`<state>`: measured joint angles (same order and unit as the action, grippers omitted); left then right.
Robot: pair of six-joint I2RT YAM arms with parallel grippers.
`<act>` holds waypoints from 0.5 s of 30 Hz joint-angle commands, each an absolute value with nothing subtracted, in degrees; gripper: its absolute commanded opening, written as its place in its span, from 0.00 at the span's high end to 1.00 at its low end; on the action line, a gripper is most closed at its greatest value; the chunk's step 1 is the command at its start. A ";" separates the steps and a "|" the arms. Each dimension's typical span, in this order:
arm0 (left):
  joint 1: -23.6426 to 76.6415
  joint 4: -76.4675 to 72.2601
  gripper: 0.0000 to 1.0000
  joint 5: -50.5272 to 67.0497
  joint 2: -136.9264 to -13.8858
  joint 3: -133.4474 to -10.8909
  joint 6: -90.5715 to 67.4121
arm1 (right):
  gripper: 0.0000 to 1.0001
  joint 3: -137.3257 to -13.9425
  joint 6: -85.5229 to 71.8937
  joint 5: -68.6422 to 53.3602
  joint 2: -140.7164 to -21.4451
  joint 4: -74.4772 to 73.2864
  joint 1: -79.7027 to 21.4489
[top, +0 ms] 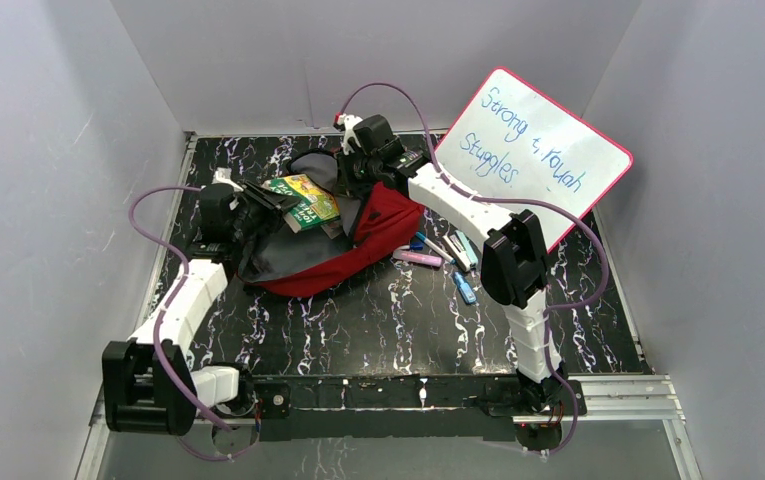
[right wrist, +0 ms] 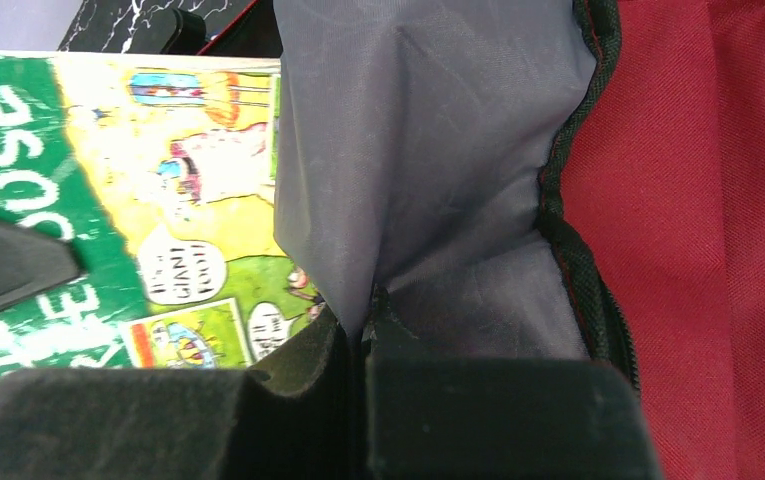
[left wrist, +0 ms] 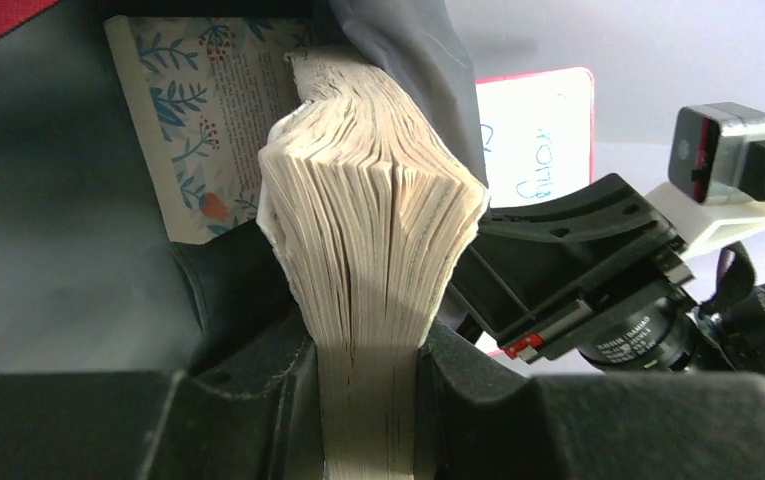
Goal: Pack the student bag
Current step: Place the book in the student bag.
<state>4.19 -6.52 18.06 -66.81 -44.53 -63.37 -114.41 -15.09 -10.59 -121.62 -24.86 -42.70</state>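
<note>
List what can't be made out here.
Top view: pens beside the red backpack, any print on them too small to read.
Left wrist: cover of the paperback; only page edges face the camera, left gripper clamping them.
Right wrist: backpack interior, hidden by grey lining pinched in the right gripper.

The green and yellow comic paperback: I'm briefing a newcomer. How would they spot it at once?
Find the soft red fabric backpack mid-table. At its open grey-lined mouth lies the thick paperback, clamped by the left gripper. Only it has a green and yellow cartoon cover; the pale printed cover behind it shows blue leaves.
</note>
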 commanded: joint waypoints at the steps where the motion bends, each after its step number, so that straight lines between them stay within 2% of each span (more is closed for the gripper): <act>1: 3.87 -23.86 1.00 22.90 -68.90 -43.95 -64.67 | 1.00 -114.65 -16.87 -14.44 -115.89 -19.42 -43.05; 15: 3.78 -44.05 1.00 26.91 -83.74 -43.95 -66.81 | 1.00 -114.54 -17.05 -14.80 -115.99 -20.19 -42.94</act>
<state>4.19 -30.04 24.62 -82.56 -42.68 -65.17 -113.78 -15.25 -11.09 -121.45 -23.42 -42.37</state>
